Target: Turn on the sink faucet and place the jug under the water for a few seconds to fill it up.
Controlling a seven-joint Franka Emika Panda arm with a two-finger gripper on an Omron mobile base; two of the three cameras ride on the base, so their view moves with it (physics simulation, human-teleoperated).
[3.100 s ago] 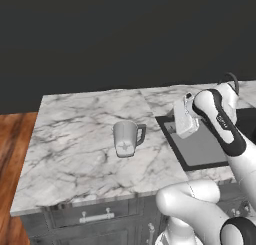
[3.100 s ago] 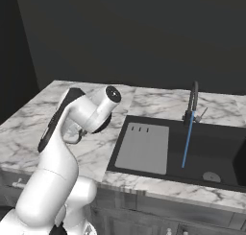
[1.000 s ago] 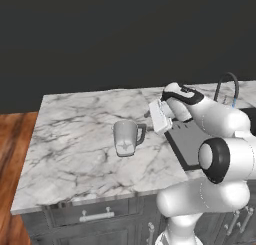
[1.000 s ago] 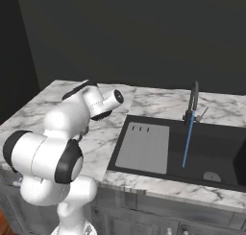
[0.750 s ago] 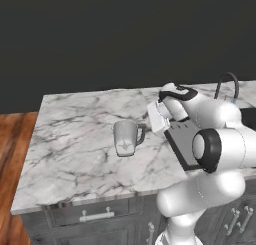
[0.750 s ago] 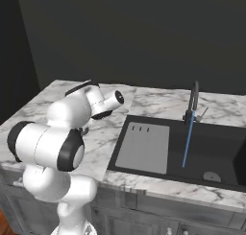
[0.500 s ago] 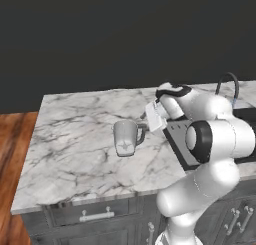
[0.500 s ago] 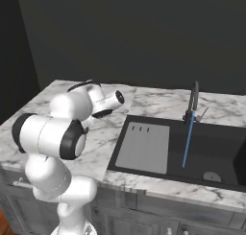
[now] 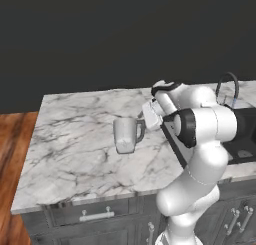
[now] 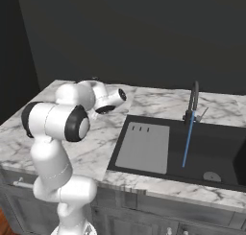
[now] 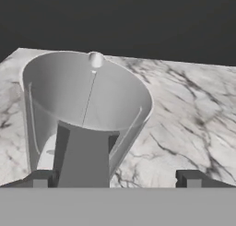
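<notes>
The two-finger gripper on the white arm has its small dark fingertips spread wide apart, and nothing is clamped between them. In the hand view, the dark loop handle of the jug rises just inside the left tip, with the right tip well off to the side over bare marble; whether either tip touches the handle cannot be told. The small translucent grey-white tapered jug stands upright on the white marble counter, its handle turned toward the hand, which sits right beside it in the left base view. Seen from the hand, the jug's open mouth shows pale inner walls and no visible contents. Farther along the counter lies the black rectangular recessed sink with its grey slotted drainboard panel on the near side and a round drain on its floor. The slim dark gooseneck faucet stands at the back rim, and a thin bright-blue stream of water falls straight from it into the basin, well apart from the jug.
</notes>
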